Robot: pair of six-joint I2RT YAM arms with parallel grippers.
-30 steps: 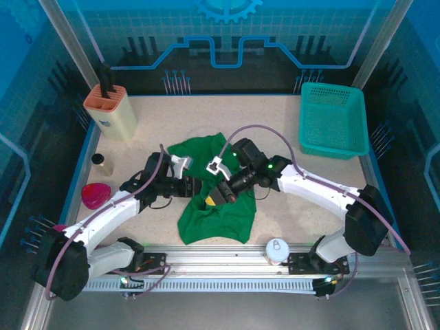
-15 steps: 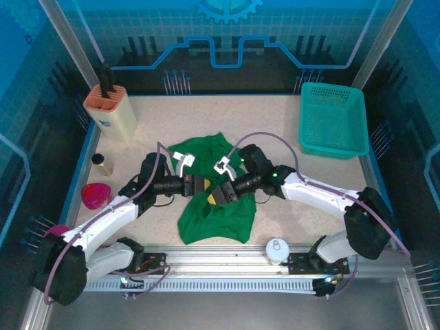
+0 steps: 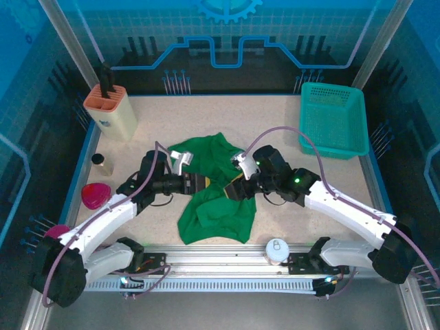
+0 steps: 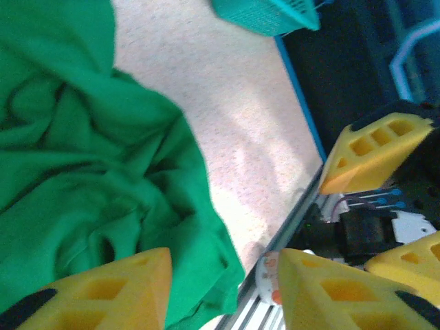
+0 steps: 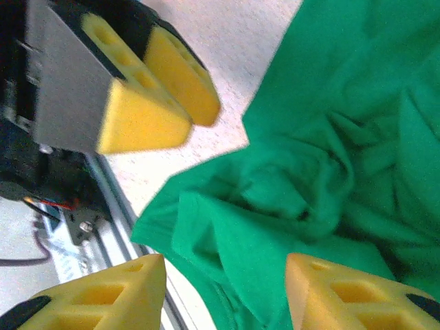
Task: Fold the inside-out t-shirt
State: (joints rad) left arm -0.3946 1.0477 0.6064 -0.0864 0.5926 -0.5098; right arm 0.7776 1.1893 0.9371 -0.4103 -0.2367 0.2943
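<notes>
The inside-out t-shirt (image 3: 214, 199) is a plain green cloth lying crumpled in the middle of the table. My left gripper (image 3: 201, 184) hovers over its left side and my right gripper (image 3: 234, 188) over its right side, tips facing each other a short way apart. In the left wrist view the left gripper (image 4: 223, 292) is open, with the t-shirt's (image 4: 82, 179) edge and bare table between its yellow fingers (image 4: 110, 289). The right gripper (image 5: 223, 295) is open above folds of the t-shirt (image 5: 309, 158). Neither holds cloth.
A teal mesh basket (image 3: 333, 120) stands at the back right. A beige knife holder (image 3: 110, 110) is at the back left, with a small bottle (image 3: 103, 163) and a pink object (image 3: 95, 195) along the left edge. A white round cap (image 3: 276, 249) sits on the front rail.
Both grippers have opened over the shirt. The right arm has drawn back to the right, widening the gap between the two grippers. The shirt lies about where it was.
</notes>
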